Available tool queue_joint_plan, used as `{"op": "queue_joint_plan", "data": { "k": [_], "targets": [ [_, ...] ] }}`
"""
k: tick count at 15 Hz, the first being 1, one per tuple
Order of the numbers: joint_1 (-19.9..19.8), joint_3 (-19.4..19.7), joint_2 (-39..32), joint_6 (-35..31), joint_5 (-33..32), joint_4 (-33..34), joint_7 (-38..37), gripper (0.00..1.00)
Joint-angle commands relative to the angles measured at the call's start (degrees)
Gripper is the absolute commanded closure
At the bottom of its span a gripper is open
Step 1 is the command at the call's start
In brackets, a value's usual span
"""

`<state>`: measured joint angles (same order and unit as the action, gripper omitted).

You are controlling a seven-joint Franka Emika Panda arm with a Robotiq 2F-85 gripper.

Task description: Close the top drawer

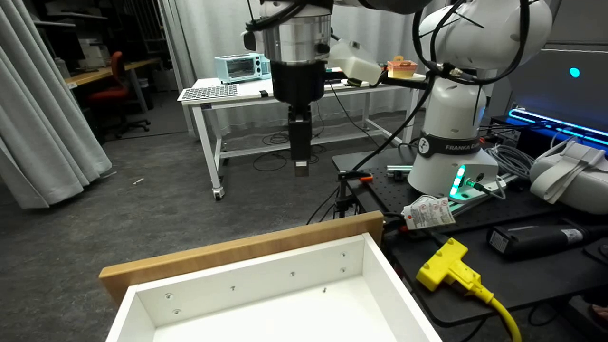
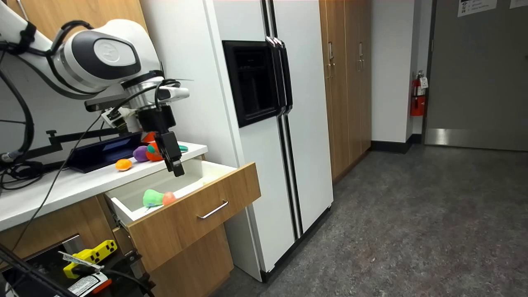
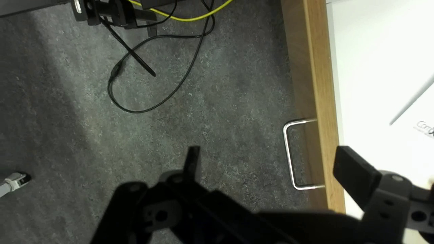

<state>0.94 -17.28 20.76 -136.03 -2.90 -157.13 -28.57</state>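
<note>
The top drawer is pulled out, with a light wooden front board (image 2: 198, 216) and white inner walls (image 1: 261, 275). In the wrist view its board (image 3: 320, 84) runs down the right side. A silver bar handle (image 2: 213, 209) is on the board's outer face and also shows in the wrist view (image 3: 288, 154). My gripper (image 1: 301, 166) hangs pointing down above the drawer's front, apart from it, in both exterior views (image 2: 177, 169). In the wrist view its fingers (image 3: 269, 159) are wide apart with nothing between them. One finger appears over the floor, the other over the drawer's inside.
A green toy (image 2: 152, 198) and an orange one (image 2: 168, 198) lie inside the drawer. The white counter (image 2: 103, 181) behind holds an orange fruit (image 2: 123, 165) and other toys. A black table (image 1: 479, 266) with a yellow power splitter (image 1: 444, 263) stands beside the drawer. A fridge (image 2: 264, 165) stands alongside.
</note>
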Motion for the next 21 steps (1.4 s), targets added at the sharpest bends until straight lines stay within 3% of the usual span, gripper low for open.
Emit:
{"op": "queue_joint_plan", "data": {
  "k": [1,8,12,16,21],
  "targets": [
    [-1.88,-0.12,-7.03,-5.29,-5.33,1.9,-4.16,0.0],
    [-2.24,1.61,-18.81,-9.27,-20.51,8.94,-16.85,0.0],
    [0.67,4.57,-17.76,-8.42,-18.54,7.72,-14.95,0.0],
    [1.03,4.7,-17.5,-8.42,-18.54,7.53,-14.94,0.0],
    [1.56,6.93,-22.49,-10.8,-18.82,9.57,-14.04,0.0]
  ]
}}
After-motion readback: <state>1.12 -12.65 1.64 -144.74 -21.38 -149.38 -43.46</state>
